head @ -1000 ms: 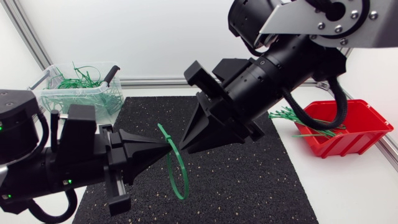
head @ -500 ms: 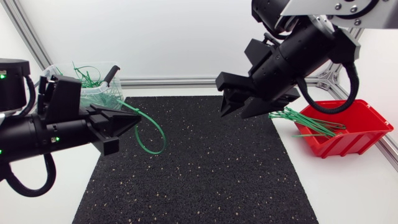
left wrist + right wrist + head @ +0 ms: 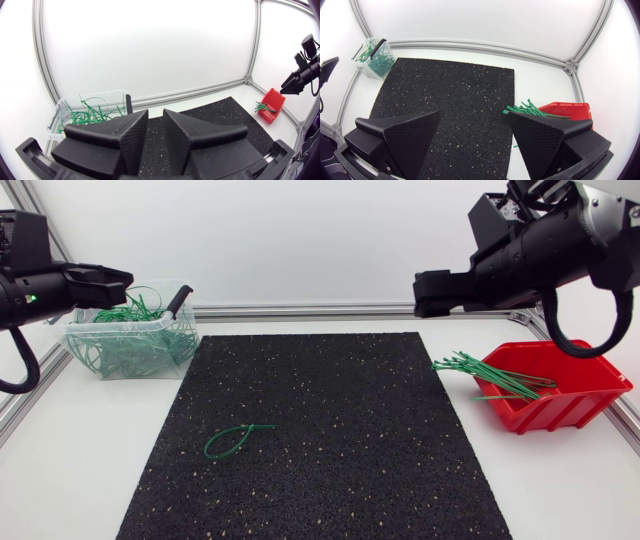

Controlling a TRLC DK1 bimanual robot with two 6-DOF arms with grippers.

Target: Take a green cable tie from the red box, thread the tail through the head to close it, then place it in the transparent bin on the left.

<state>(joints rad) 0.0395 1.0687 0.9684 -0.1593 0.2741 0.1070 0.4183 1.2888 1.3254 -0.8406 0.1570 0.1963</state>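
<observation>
1. The looped green cable tie (image 3: 238,432) lies flat on the black mat (image 3: 350,440), well apart from the transparent bin (image 3: 130,345).
2. Left gripper (image 3: 156,114): jaws slightly parted, holding nothing, raised near the bin.
3. Right gripper (image 3: 474,114): jaws spread wide, empty, raised above the table near the red box (image 3: 565,385).

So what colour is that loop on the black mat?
The loop is green; head view shows it best.

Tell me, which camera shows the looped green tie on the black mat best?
The head view: the looped tie lies fully exposed on the mat. Neither wrist view shows it.
</observation>
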